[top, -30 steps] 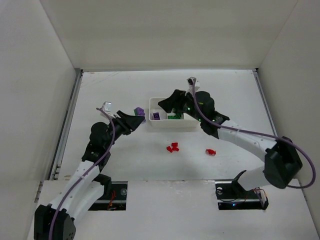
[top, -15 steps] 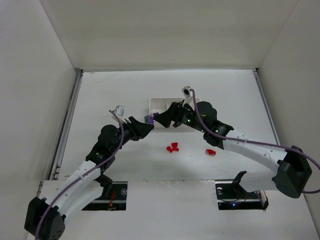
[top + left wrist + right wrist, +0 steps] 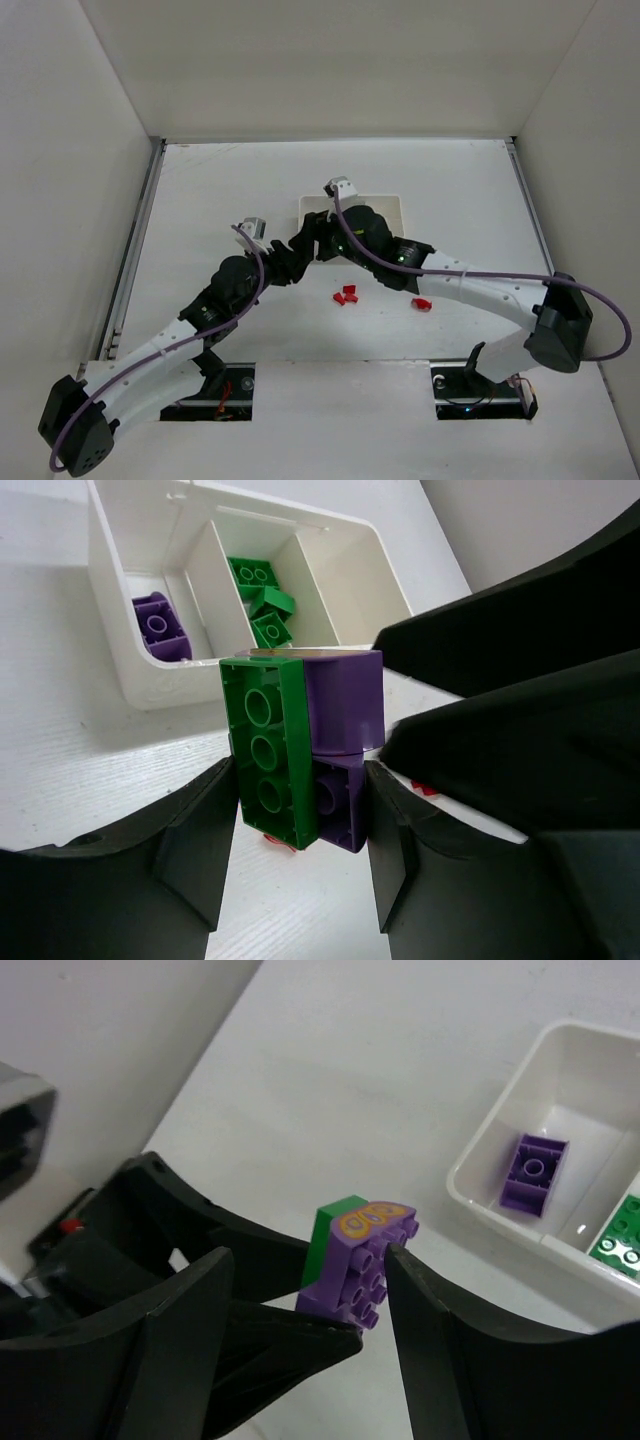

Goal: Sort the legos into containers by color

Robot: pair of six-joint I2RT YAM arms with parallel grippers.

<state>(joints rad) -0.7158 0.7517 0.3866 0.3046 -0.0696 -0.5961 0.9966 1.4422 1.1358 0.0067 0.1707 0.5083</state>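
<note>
Left wrist: tray (image 3: 130,680), purple brick (image 3: 158,627), green bricks (image 3: 262,595)

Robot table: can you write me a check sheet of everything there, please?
Surface: white table, flat.
Job's things: white tray holds one purple brick in an end compartment, green bricks in the middle one, other end empty; red bricks loose on the table.
Clutter: nothing seen.
Hands: left hand shut on a green-and-purple stack; right hand open, fingers either side of it.
Cables: purple cables run along both arms.
Surroundings: white walls on three sides.
</note>
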